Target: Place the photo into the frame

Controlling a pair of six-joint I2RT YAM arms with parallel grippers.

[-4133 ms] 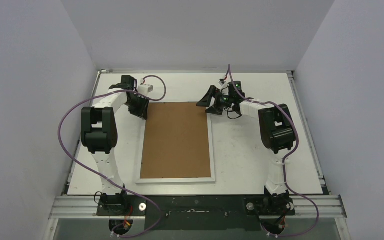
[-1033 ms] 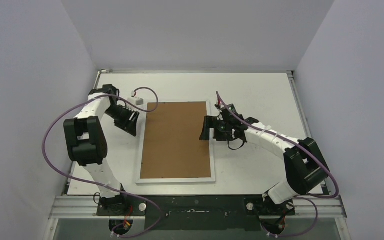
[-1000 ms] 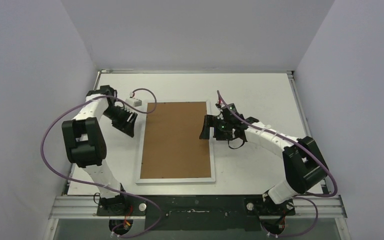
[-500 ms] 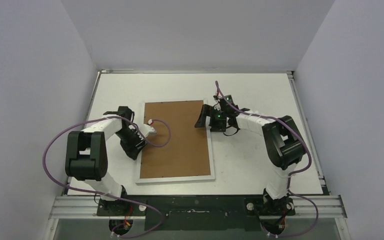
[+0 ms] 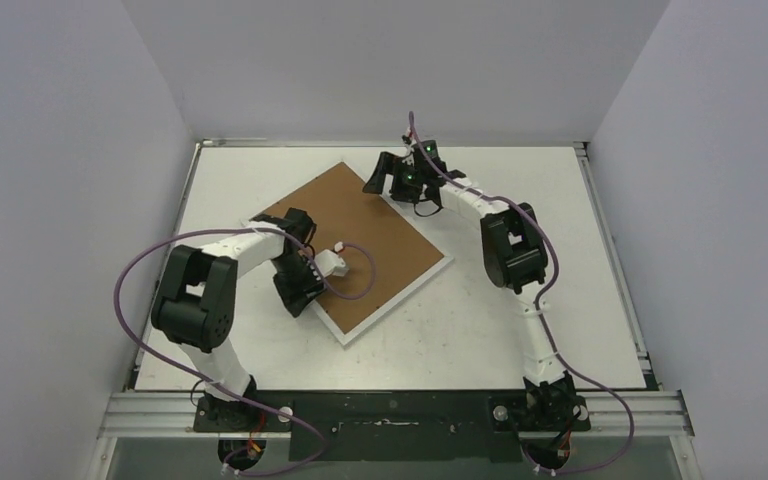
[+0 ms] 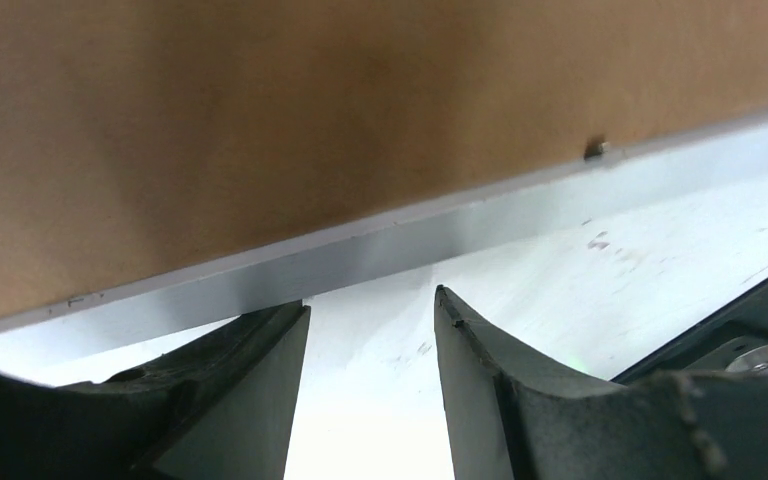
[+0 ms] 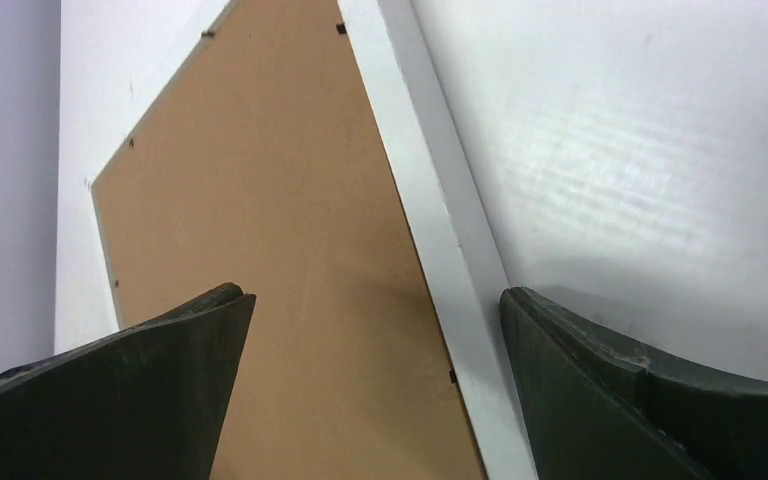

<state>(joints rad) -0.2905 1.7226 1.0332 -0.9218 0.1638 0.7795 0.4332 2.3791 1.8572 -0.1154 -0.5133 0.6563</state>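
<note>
Left gripper [image 5: 298, 296] first: jaws half-parted, gripping nothing, only bare table [image 6: 520, 280] between them. The tips sit right at the white near-left edge of the frame [image 5: 400, 235]; the left wrist view cannot show whether they touch it.

Right gripper [image 5: 387, 180] stands spread wide, empty, over the frame's far corner. In its wrist view one finger hangs above the brown back and the other above the table, so the white rail runs between them.

And the frame has swung! Half a second ago it lay square to the table edge, brown side up. It is still brown side up, but now it lies diagonally, its far corner pointing toward the back wall.

The left arm has come in from the frame's left side, and its purple cable [image 5: 360, 268] loops over the board. The right arm has reached farther back.
</note>
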